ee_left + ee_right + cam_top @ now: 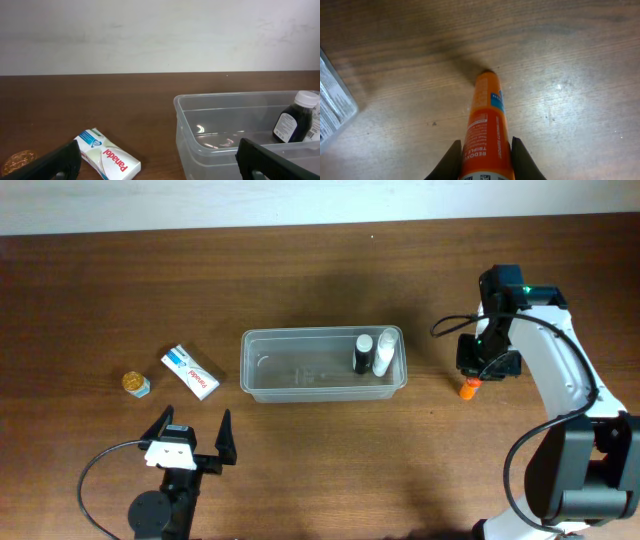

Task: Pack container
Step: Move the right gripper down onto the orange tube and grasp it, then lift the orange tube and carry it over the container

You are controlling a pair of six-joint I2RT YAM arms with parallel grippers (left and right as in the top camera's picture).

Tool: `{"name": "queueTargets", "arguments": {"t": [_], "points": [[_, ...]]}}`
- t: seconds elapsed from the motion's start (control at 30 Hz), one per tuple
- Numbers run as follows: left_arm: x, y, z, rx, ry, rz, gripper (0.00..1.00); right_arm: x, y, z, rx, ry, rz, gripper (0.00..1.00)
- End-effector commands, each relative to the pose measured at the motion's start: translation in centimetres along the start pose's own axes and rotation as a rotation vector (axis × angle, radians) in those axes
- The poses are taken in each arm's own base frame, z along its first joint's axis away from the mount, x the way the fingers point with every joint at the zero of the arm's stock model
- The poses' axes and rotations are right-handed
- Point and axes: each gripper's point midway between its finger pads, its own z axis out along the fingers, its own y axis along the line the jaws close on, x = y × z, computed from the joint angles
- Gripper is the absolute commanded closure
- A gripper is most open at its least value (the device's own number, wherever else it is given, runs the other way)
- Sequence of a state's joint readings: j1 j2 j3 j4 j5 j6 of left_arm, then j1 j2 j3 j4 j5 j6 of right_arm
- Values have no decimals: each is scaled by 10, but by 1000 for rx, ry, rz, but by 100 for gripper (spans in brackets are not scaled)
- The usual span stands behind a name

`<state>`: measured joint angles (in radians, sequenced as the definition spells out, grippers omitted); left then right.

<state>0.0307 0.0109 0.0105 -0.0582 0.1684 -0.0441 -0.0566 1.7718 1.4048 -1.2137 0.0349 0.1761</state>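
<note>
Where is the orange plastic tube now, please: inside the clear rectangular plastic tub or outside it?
Outside: the orange plastic tube is beyond the clear rectangular plastic tub's right end, gripped between the right gripper's fingers.

This looks like a robotics lab bench. A left arm (pixel 165 492) and a right arm (pixel 560 370) (both black-and-white machines) are mounted at a wood-grain counter (pixel 330 470) against a blank white wall (pixel 160 35). A few staged items sit on the counter: a Panadol box (pixel 190 372), a clear container (pixel 262 388) and an orange tube (pixel 485 130).
</note>
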Motion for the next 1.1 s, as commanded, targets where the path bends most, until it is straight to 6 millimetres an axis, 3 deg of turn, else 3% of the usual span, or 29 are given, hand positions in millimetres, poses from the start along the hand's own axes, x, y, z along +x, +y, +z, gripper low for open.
{"name": "queueTargets", "arguments": {"t": [0.0,0.07,0.23,0.33,0.4,0.47,0.6,0.7,0.83,1.07], "points": [[1,1,0,-6,3,18,1,-9,3,-26,-24,-26,-18,83],[1,1,0,-6,3,18,1,-13,12,-51,-80,-50,-47,83],[1,1,0,-6,3,18,1,-19,48,-140,-217,-181,-122,83],[1,1,0,-6,3,18,1,-15,70,-168,-277,-230,-181,82],[1,1,0,-6,3,18,1,-5,97,-193,-344,-273,-254,83],[1,1,0,-6,3,18,0,8,121,-205,-397,-286,-323,82],[1,1,0,-6,3,18,1,37,164,-205,-396,-268,-480,82],[1,1,0,-6,3,18,1,47,177,-194,-317,-263,-550,82],[1,1,0,-6,3,18,1,50,177,-151,-139,-195,-543,82],[1,1,0,-6,3,18,0,41,174,-98,-59,-153,-500,82]]}}
